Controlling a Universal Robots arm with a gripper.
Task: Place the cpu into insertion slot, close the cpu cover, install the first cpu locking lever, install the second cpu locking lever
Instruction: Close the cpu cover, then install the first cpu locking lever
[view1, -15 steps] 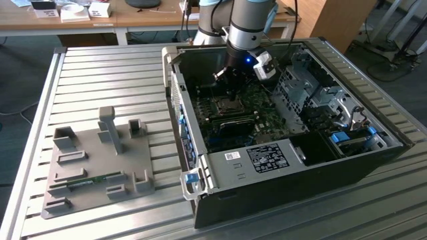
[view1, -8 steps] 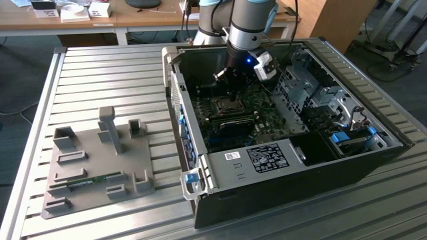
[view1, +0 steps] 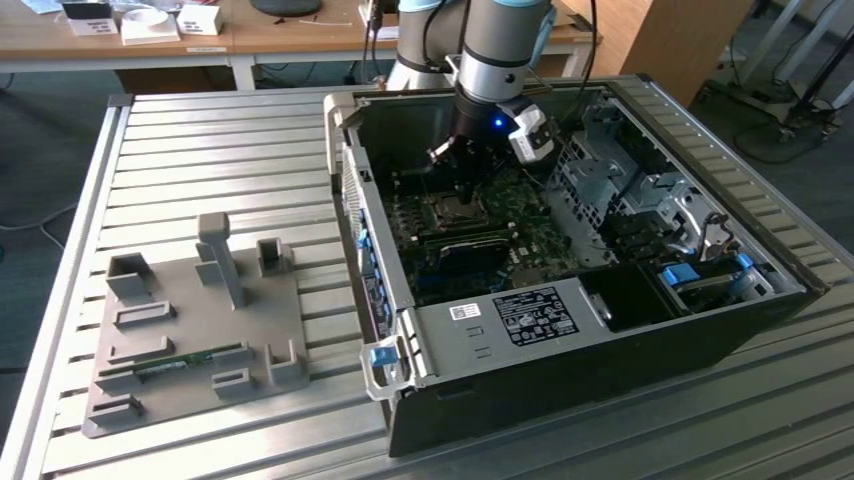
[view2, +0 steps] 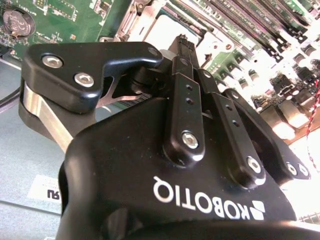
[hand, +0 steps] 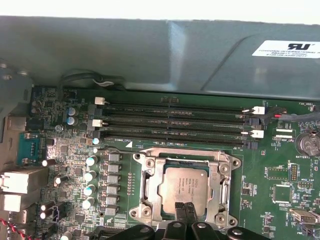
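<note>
In the first wrist view the cpu (hand: 182, 186), a flat silvery square, lies in the socket on the green motherboard (hand: 270, 200). The silvery cpu cover (hand: 148, 176) lies flat around it, framing its top. My gripper (hand: 184, 210) is shut, and its two thin black fingertips rest together at the cpu's edge with nothing between them. In the second wrist view the gripper (view2: 187, 46) points down at the bright socket. In the exterior view the gripper (view1: 461, 168) hangs inside the open computer case (view1: 534, 330), just above the socket (view1: 454, 212). I cannot make out how the locking levers stand.
Several memory slots (hand: 175, 122) run beside the socket, with the case's grey wall (hand: 150, 55) behind them. Capacitors (hand: 91, 175) stand along one side of the socket. A drive cage (view1: 627, 190) fills the case's right. On the exterior view's left a grey fixture plate (view1: 200, 340) holds a memory stick (view1: 174, 366).
</note>
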